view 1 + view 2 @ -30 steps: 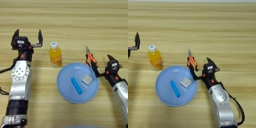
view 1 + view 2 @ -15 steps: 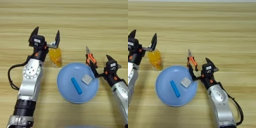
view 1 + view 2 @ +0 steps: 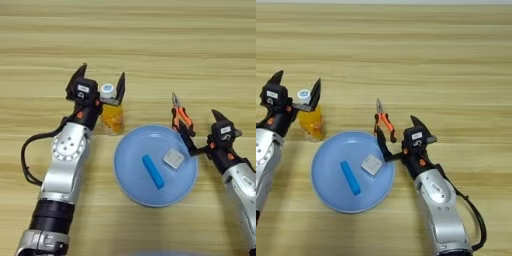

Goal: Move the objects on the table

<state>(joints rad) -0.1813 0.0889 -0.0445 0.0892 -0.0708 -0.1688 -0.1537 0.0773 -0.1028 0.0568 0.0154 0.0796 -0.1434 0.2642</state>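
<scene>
A small orange-drink bottle (image 3: 112, 119) with a white cap stands upright just left of the light-blue plate (image 3: 131, 167). My left gripper (image 3: 100, 81) is open, one finger on each side of the bottle's cap and not touching it. On the plate lie a blue oblong bar (image 3: 152, 171) and a grey square block (image 3: 173, 158). My right gripper (image 3: 201, 131) is open at the plate's right rim. Its lower finger reaches along the handles of the orange-handled pliers (image 3: 179, 116).
The pliers lie on the wooden table (image 3: 150, 45) just above the plate's right rim, tips pointing away from me. A black cable (image 3: 25, 155) loops out from my left forearm at the left.
My left arm has swung right from the table's left side, and its open fingers now straddle the bottle's cap. The right arm and the things on the plate have not moved.
</scene>
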